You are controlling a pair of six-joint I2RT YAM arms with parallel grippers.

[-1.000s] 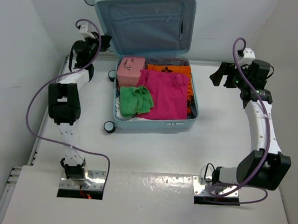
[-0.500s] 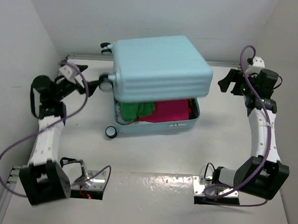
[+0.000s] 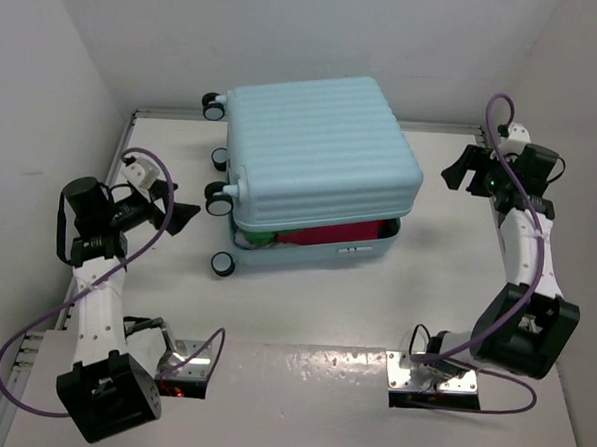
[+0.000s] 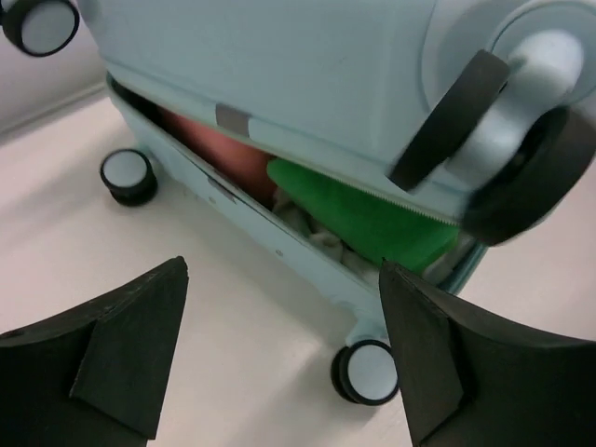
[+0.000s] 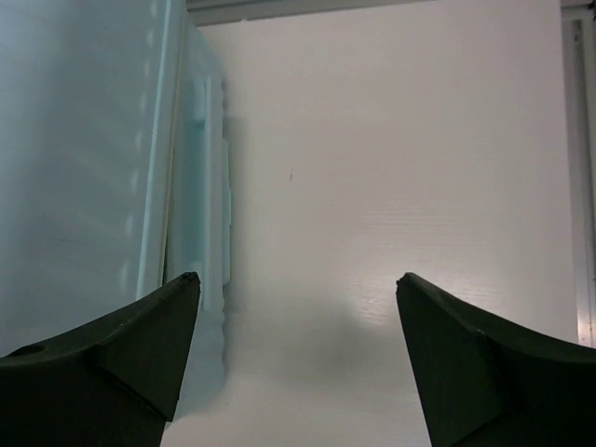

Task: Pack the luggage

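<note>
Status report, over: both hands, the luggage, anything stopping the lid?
Left hand open, empty. Right hand open, empty. Luggage lid down, not fully shut. Green cloth and pink clothes sit in the gap.

White table (image 3: 304, 309), aqua luggage (image 3: 318, 144) lying on it toward the far edge, lid ajar

Overhead, two wrist views; common luggage (image 3: 323, 145)

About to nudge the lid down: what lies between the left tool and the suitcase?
Only bare table lies between the left tool and the suitcase; the top view shows it.
</note>
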